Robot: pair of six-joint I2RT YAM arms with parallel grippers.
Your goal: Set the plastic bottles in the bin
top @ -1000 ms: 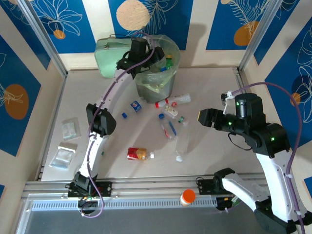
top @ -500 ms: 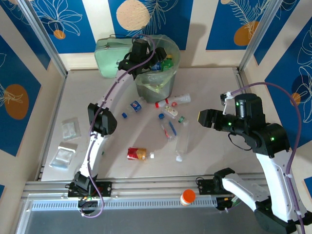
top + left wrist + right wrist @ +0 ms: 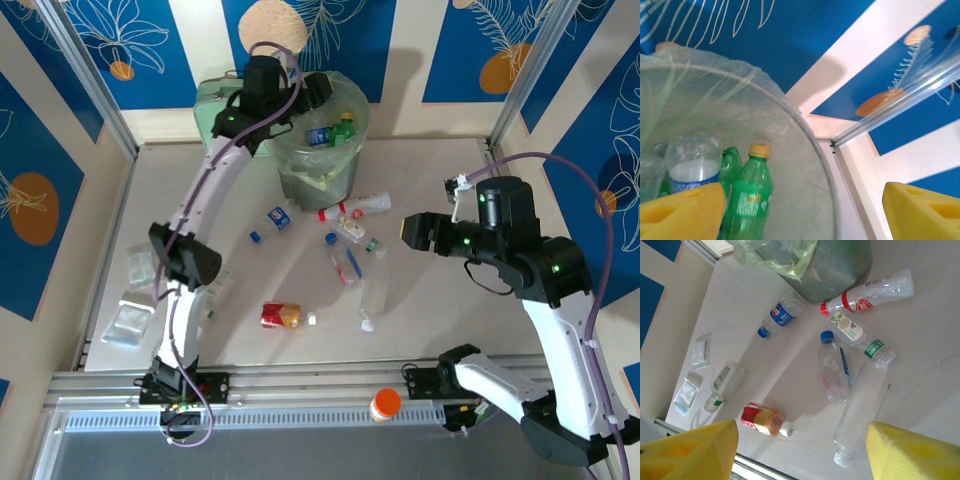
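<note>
Hovering over the bin (image 3: pixel 322 180) rim, left fingers (image 3: pixel 682 212) spread, wall (image 3: pixel 400 50) close behind.

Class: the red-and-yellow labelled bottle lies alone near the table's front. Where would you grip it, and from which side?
Probably around its labelled middle, from straight above, jaws across its width. The bottle lies flat on its side, with bare table along both long sides.

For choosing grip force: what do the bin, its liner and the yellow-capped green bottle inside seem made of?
The bin looks like fine matte grey-green mesh; whether it is metal or plastic is unclear. Its liner seems to be thin, translucent, pale-green plastic film, wrinkled. The yellow-capped green bottle appears to be glossy tinted plastic, showing highlights.
</note>
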